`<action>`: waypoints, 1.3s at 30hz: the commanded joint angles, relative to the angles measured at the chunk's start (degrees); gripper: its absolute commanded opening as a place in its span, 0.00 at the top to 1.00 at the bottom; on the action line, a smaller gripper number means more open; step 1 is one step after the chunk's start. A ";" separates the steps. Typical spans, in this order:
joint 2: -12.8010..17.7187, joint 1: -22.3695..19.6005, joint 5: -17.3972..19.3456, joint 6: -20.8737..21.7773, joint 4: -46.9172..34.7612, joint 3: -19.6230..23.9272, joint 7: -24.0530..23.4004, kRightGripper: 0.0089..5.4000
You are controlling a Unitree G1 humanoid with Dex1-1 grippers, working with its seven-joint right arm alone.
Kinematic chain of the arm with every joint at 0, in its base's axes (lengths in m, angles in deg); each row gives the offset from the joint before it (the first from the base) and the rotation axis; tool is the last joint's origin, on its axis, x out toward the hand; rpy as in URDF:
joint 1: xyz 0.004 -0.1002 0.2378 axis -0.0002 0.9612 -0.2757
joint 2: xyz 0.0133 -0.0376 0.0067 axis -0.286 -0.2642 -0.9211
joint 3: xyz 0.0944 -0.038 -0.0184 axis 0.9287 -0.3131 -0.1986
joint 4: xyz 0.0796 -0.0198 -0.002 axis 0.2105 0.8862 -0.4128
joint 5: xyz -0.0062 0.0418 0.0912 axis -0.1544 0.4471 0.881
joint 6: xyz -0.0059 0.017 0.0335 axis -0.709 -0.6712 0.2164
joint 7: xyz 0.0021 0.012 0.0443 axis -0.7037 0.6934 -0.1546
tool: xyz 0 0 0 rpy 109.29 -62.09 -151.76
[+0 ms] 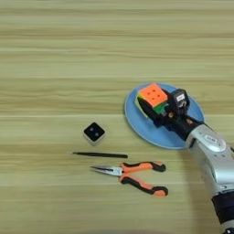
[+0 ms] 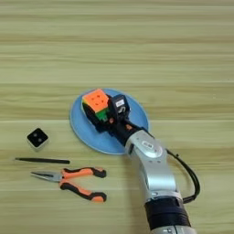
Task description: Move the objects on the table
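A: In the left eye view, why does the puzzle cube (image 1: 152, 97) sit tilted over the blue plate (image 1: 141, 123)?
B: The right gripper (image 1: 157, 109) has its black fingers closed on the cube's lower side, so it looks carried rather than resting.
A: And the rest?
B: A black die (image 1: 94, 132), a thin black rod (image 1: 99, 155) and needle-nose pliers (image 1: 132, 175) lie apart, left of the plate.
A: The right eye view?
B: Same grasp on the cube; the silver forearm (image 2: 153, 169) enters from below. The light-wood surface (image 2: 137, 41) fills the picture; no room shows.
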 commanded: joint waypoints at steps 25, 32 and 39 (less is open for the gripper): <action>0.47 -2.61 -0.04 2.46 -1.18 0.54 0.03 0.12; 0.31 -2.91 1.04 4.46 -3.87 1.43 -0.05 0.01; 0.81 -3.18 2.82 8.87 -9.03 1.66 1.96 0.01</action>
